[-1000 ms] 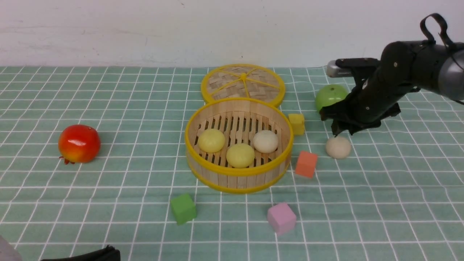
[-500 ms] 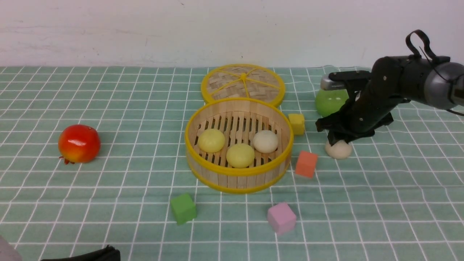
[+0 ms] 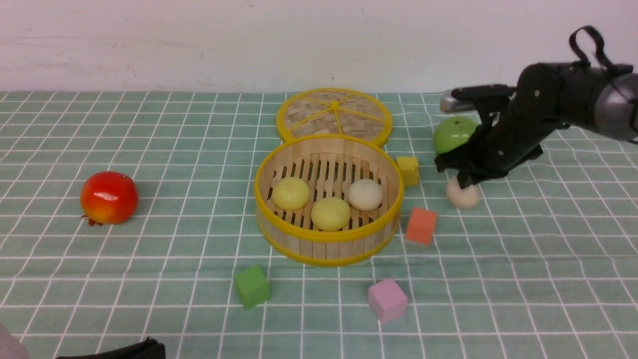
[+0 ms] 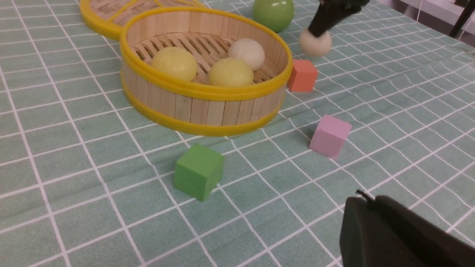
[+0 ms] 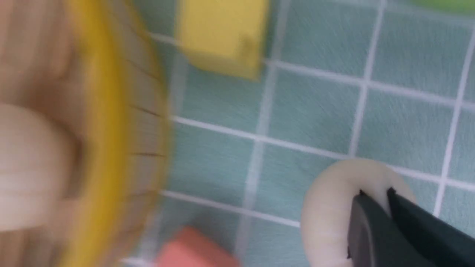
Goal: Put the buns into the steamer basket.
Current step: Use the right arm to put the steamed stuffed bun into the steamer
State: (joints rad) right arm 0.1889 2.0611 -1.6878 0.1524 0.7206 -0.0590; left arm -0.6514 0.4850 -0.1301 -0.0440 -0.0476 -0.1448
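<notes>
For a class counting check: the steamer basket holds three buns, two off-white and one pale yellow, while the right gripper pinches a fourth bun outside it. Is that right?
Not quite: the colours are swapped. The front view shows the steamer basket holding two pale yellow buns and one off-white bun. The right gripper does pinch the fourth bun outside it.

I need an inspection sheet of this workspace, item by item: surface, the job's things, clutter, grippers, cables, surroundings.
Surface: green checked cloth, nothing spilled.
Job's things: basket holds left yellow bun, front yellow bun and beige bun; fourth bun is outside, to its right.
Clutter: lid behind basket; red fruit; green fruit; yellow cube, orange cube, green cube, pink cube.
Grippers: right gripper shut on fourth bun; left gripper shut, apart from everything.
Cables: black loop on right arm.
Surroundings: white wall.
</notes>
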